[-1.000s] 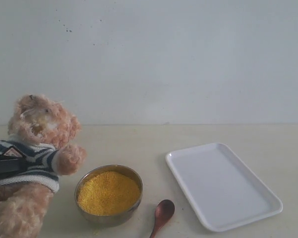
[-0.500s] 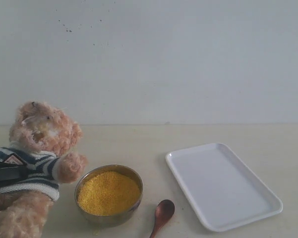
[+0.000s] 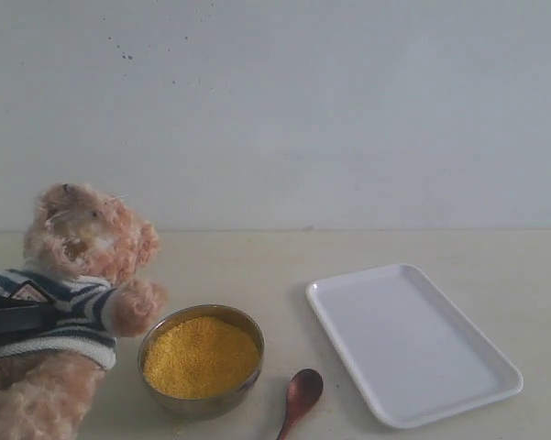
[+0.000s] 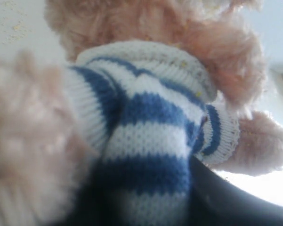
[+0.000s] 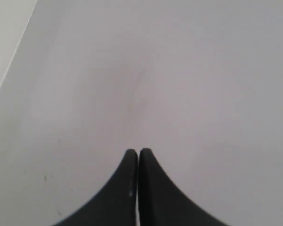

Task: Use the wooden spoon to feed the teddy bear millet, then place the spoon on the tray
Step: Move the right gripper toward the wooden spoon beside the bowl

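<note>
The teddy bear (image 3: 82, 243) leans at the left edge of the table in its striped shirt, one paw near the steel bowl (image 3: 247, 332) of yellow millet (image 3: 200, 356). My left gripper (image 3: 14, 321) is shut on the bear's torso (image 4: 150, 117); a dark finger (image 4: 226, 197) presses against the shirt. The wooden spoon (image 3: 301, 394) lies on the table just right of the bowl, its handle running out of the frame. The white tray (image 3: 408, 339) lies to the right, with nothing on it. My right gripper (image 5: 138, 153) is shut on nothing over a plain pale surface, outside the exterior view.
A pale wall (image 3: 303, 110) rises behind the beige table (image 3: 257, 261). A few loose millet grains (image 3: 176, 431) lie in front of the bowl. The spoon lies in the narrow gap between bowl and tray.
The bear in my left gripper has dropped a little and shifted right toward the bowl, its head turning slightly. Bowl, spoon and tray have not moved.
</note>
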